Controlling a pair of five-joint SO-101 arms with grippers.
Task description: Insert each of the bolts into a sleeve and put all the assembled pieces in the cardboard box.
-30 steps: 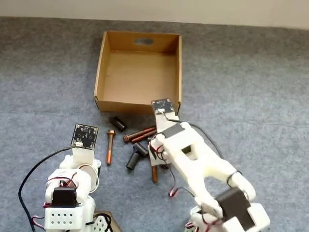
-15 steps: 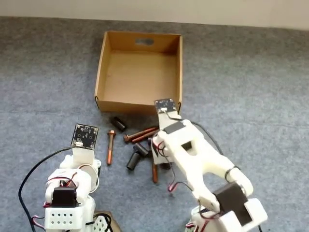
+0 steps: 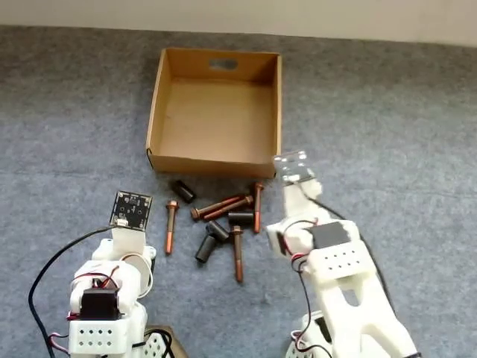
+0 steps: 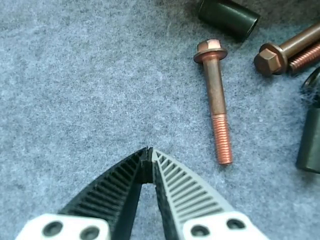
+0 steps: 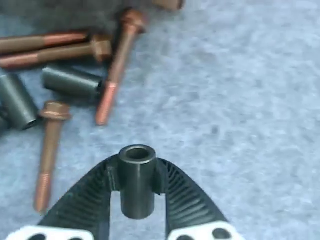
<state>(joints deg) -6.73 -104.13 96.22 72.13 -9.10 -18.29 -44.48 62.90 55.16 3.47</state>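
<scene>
- The right end effector [image 5: 137,167] grips a black sleeve [image 5: 136,187], beside the loose bolts [image 5: 116,70].
- The left end effector [image 4: 150,154] is closed, empty, near one bolt [image 4: 216,107].
- The cardboard box [image 3: 155,119] sits just beyond the bolts.

We see soft, even light over the grey carpet [image 3: 387,112], bright throughout, with no hard shadows and no glare. The cardboard box [image 3: 215,119] is evenly lit inside. In the left wrist view the bolt [image 4: 216,100] casts only a thin, faint shadow (its copper shank gleams dully). In the right wrist view the sleeve [image 5: 136,180] carries a pale glint on its rim, and the carpet darkens at its farthest stretch.
</scene>
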